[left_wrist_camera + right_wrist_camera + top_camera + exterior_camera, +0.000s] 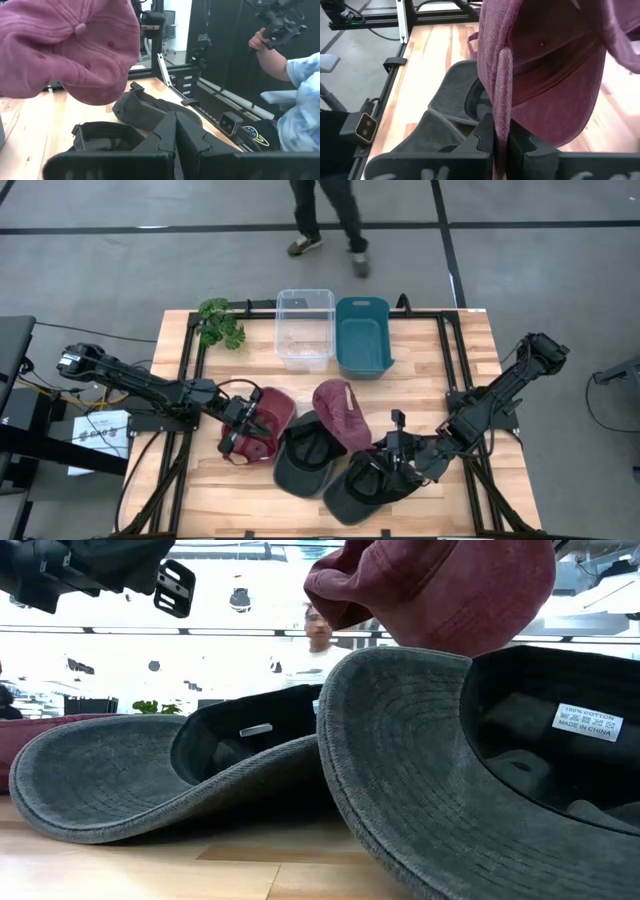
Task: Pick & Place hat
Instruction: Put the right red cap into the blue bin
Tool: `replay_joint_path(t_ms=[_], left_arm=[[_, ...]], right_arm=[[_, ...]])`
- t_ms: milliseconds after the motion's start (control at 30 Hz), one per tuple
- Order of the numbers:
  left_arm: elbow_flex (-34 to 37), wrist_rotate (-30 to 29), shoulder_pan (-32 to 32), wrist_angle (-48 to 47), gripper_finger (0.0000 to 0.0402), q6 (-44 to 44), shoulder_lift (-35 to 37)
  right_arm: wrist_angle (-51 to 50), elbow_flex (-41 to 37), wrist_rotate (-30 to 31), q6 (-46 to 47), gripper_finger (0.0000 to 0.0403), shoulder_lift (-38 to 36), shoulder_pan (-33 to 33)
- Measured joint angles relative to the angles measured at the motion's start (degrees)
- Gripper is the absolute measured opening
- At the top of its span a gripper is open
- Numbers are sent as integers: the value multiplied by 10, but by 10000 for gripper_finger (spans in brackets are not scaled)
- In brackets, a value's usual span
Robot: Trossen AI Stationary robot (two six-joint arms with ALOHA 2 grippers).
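I see the right gripper (400, 448) well above the front of the wooden table (430, 380), on the right side of the pile of hats. In the right wrist view its jaws (500, 145) are closed together, with the thin edge of the crown of a maroon hat (545, 65) pinched between them. This maroon hat (340, 412) is in the middle of the table, and in the low view it (440, 590) hangs above the other hats, not lying on the wood.

Under it and in front of it there are two dark grey hats. One (303, 458) lies open side up near the middle front, and the other (362, 482) is just beside it, touching it, near the right gripper.

The left gripper (243, 425) is on the left side of the pile, over a second maroon hat (270, 415) which lies on the table. Its jaws (175, 132) are fully closed and I see nothing between them; I cannot tell if they touch this hat.

At the back of the table a clear plastic bin (305, 360) and a teal bin (362, 368) stand side by side, and a small green plant (220, 322) lies to the left of them. A person (325, 215) stands on the floor behind the table
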State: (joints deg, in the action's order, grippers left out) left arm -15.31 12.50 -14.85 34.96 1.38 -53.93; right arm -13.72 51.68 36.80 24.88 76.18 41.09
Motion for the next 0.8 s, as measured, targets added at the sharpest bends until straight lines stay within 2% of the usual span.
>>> replay_joint_path(t_ms=[200, 367, 533, 667, 800], left_arm=[[0, 0, 0, 0, 8, 1, 0], [0, -4, 6, 0, 8, 1, 0], [0, -62, 17, 4, 8, 1, 0], [0, -87, 18, 42, 8, -5, -8], [0, -86, 13, 64, 8, -6, -14]], right_arm=[[0, 0, 40, 0, 6, 0, 15], [0, 0, 43, 1, 6, 0, 21], [35, 0, 42, -1, 6, 0, 8], [96, 0, 12, -33, 6, 0, -13], [150, 0, -73, -68, 6, 0, -36]])
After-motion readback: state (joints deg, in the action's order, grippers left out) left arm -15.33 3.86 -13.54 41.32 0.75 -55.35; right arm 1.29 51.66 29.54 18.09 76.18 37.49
